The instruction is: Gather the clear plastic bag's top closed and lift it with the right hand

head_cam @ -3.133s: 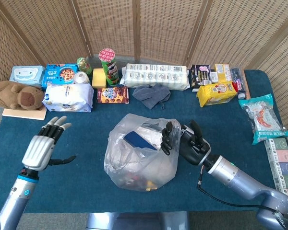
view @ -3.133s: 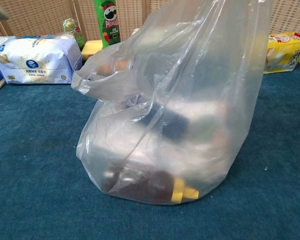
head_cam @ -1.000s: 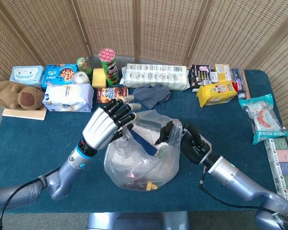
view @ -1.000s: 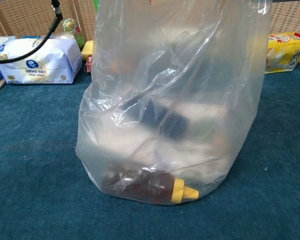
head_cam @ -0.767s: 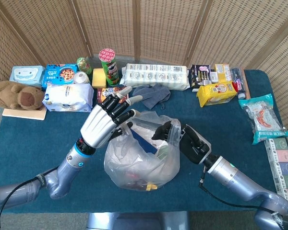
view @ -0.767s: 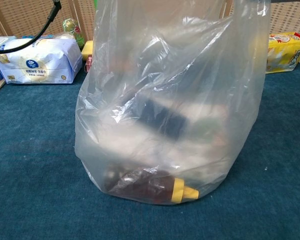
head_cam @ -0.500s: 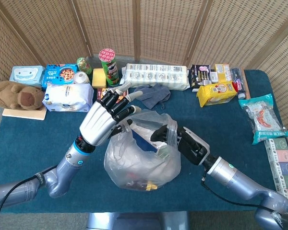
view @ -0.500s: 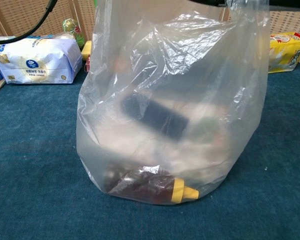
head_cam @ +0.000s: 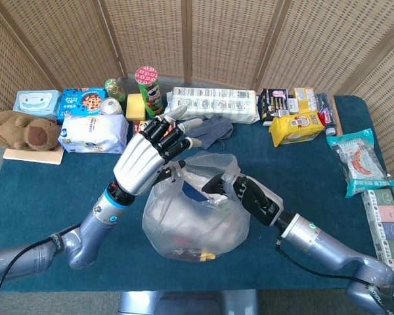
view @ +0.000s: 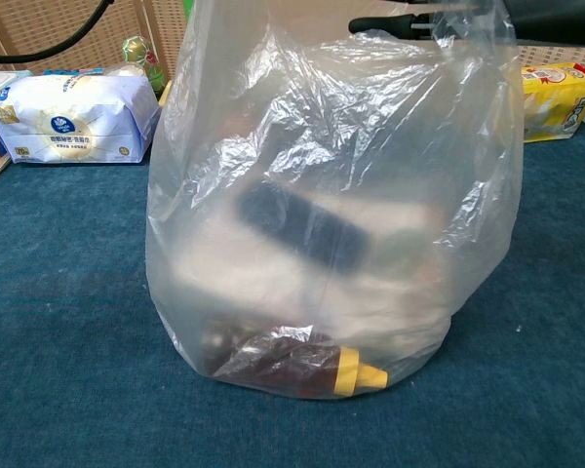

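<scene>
The clear plastic bag (head_cam: 194, 220) stands mid-table, and it fills the chest view (view: 331, 195). Inside lie a brown bottle with a yellow cap (view: 307, 363) and a dark blue pack (view: 302, 226). My left hand (head_cam: 143, 164) is raised at the bag's left side. It hooks the left rim with its thumb while its other fingers spread upward. My right hand (head_cam: 244, 195) holds the right rim, with plastic bunched over it. Its dark fingers (view: 402, 21) stretch leftward across the bag's mouth. Both sides of the bag stand pulled upright.
Along the back stand a Pringles can (head_cam: 148, 90), a white tissue pack (head_cam: 94, 134), a long white pack (head_cam: 213, 104), a grey cloth (head_cam: 209, 129) and a yellow pack (head_cam: 297, 126). A plush toy (head_cam: 23, 129) lies far left and a snack bag (head_cam: 356, 161) far right.
My left hand came from the far left, took the bag's left rim and rose a lot. My right hand's fingers straightened and reached left across the mouth; the bag's top stands taller.
</scene>
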{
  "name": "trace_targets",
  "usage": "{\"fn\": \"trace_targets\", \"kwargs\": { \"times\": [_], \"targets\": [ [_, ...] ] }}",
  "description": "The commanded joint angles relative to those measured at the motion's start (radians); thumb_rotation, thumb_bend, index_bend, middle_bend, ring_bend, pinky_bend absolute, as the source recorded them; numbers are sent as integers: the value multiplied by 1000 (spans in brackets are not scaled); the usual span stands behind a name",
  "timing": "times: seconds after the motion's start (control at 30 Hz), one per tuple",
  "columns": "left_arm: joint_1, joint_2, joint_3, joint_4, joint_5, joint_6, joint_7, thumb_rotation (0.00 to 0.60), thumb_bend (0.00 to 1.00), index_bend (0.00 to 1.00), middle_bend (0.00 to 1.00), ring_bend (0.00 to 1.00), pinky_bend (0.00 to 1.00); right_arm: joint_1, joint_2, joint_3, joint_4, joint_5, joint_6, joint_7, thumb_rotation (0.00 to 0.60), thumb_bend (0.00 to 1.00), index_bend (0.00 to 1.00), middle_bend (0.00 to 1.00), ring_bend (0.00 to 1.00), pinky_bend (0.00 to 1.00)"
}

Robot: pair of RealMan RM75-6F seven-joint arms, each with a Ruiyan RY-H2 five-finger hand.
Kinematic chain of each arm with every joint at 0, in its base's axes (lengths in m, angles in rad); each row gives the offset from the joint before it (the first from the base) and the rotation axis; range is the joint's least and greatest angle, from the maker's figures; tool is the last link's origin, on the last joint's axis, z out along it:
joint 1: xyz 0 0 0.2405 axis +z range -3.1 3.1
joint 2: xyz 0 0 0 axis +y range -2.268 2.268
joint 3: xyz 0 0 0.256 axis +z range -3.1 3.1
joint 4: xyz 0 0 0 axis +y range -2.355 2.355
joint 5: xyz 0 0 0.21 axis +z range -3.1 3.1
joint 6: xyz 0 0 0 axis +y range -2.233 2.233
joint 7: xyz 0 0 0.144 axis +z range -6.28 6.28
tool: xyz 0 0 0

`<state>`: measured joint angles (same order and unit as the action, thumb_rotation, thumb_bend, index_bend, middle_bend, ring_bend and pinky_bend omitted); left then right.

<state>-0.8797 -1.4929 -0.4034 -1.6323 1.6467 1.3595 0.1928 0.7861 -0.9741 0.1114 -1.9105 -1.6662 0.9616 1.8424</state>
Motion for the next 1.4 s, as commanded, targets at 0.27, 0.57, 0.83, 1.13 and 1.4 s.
{"fn": "trace_targets", "kwargs": {
  "times": [0.27, 0.57, 0.83, 1.13, 1.4],
  "targets": [
    [-41, -11, -14, 1, -35, -28, -4, 600, 108, 342, 222, 80, 219, 19, -24, -8, 17, 14, 0, -12, 149, 93, 298, 290, 185, 105],
    [-74, -15, -18, 1, -49, -49, 7, 600, 105, 332, 223, 80, 219, 29, -44, -4, 30, 41, 1, -18, 145, 93, 287, 286, 179, 98],
    [-106, -31, -20, 20, -63, -66, 16, 600, 104, 328, 223, 80, 219, 36, -59, 5, 34, 59, 1, -16, 147, 93, 282, 285, 179, 99],
    [-161, -62, -42, 57, -91, -90, 34, 600, 103, 326, 222, 80, 219, 38, -74, 13, 29, 62, 12, -18, 147, 93, 282, 285, 179, 99],
    [-184, -75, -41, 61, -104, -97, 29, 600, 101, 325, 222, 80, 219, 41, -82, 13, 37, 71, 7, -19, 145, 94, 282, 285, 179, 99]
  ]
}}
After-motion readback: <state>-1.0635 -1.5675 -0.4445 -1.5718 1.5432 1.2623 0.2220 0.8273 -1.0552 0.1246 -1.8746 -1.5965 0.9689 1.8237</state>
